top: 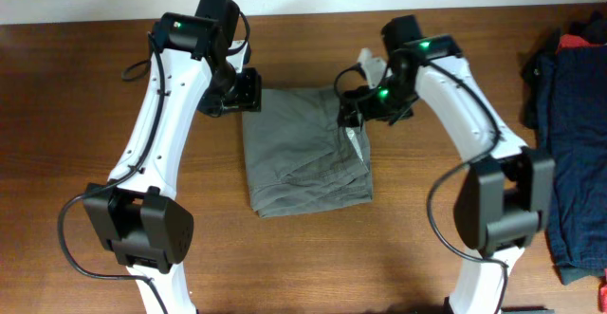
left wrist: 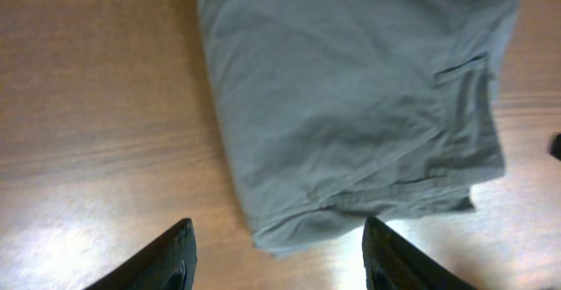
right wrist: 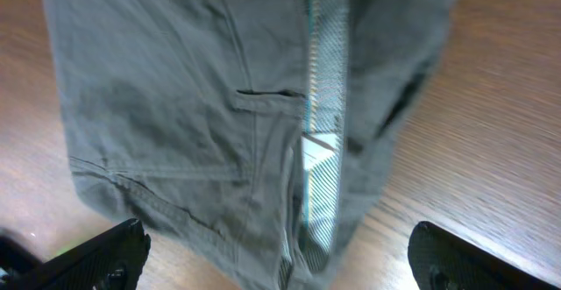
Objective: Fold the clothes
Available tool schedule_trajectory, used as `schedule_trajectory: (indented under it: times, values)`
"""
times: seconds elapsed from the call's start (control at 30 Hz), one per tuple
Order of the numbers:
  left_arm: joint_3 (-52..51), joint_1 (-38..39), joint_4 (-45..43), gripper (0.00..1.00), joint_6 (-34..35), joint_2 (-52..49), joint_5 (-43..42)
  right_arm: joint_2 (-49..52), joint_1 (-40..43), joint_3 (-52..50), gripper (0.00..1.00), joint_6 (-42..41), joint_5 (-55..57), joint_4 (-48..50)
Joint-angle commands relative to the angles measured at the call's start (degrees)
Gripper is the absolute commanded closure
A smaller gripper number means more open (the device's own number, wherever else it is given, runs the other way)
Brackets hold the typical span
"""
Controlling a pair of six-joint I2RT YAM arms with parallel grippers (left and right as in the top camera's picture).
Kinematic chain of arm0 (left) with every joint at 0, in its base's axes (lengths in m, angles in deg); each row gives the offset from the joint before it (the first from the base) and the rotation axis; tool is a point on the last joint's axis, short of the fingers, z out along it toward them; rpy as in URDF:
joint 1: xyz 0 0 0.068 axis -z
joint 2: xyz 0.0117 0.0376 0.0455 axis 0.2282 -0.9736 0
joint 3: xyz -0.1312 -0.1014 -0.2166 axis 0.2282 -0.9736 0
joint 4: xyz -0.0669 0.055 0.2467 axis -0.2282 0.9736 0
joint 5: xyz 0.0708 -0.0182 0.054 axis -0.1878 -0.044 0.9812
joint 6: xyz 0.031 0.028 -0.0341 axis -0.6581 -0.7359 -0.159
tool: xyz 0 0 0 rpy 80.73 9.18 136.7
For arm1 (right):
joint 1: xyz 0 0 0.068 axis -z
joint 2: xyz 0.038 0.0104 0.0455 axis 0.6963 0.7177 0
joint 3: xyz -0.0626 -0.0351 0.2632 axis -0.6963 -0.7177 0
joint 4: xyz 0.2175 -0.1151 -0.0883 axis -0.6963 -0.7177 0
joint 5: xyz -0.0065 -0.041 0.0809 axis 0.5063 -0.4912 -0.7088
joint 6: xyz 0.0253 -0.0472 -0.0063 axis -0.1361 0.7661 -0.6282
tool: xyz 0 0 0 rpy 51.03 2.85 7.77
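Note:
The grey-olive shorts [top: 303,153] lie folded into a rough rectangle in the middle of the wooden table. My left gripper [top: 245,93] is open over their far left corner; in the left wrist view the corner of the shorts [left wrist: 351,106] lies between the open fingers [left wrist: 279,257]. My right gripper [top: 353,108] is open at the far right edge. In the right wrist view the shorts [right wrist: 193,115] show a pocket seam and a striped lining strip, between wide-open fingers [right wrist: 280,259].
A pile of dark navy garments [top: 574,134] with a bit of red cloth [top: 576,41] lies at the right table edge. A small pale part of the right gripper shows behind its fingers. The wooden table [top: 76,115] runs to both sides.

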Motion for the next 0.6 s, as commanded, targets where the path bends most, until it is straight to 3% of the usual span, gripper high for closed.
schedule_trajectory:
  times: [0.0,0.33,0.5,0.57]
  values:
    - [0.7,-0.1,0.9,0.39,0.7,-0.3,4.0,4.4,-1.2,0.2,0.0,1.3,-1.0,0.7]
    - [0.6,-0.1,0.9,0.39,0.7,-0.3,5.4,9.1,-3.3,0.2,0.12,1.2,-0.9,1.9]
    - [0.5,-0.1,0.9,0.39,0.7,-0.4,5.8,9.1,-3.8,0.2,0.39,1.2,-0.9,1.9]
    - [0.2,-0.1,0.7,0.39,0.7,-0.4,5.8,9.1,-3.9,0.2,0.41,0.8,-0.9,2.0]
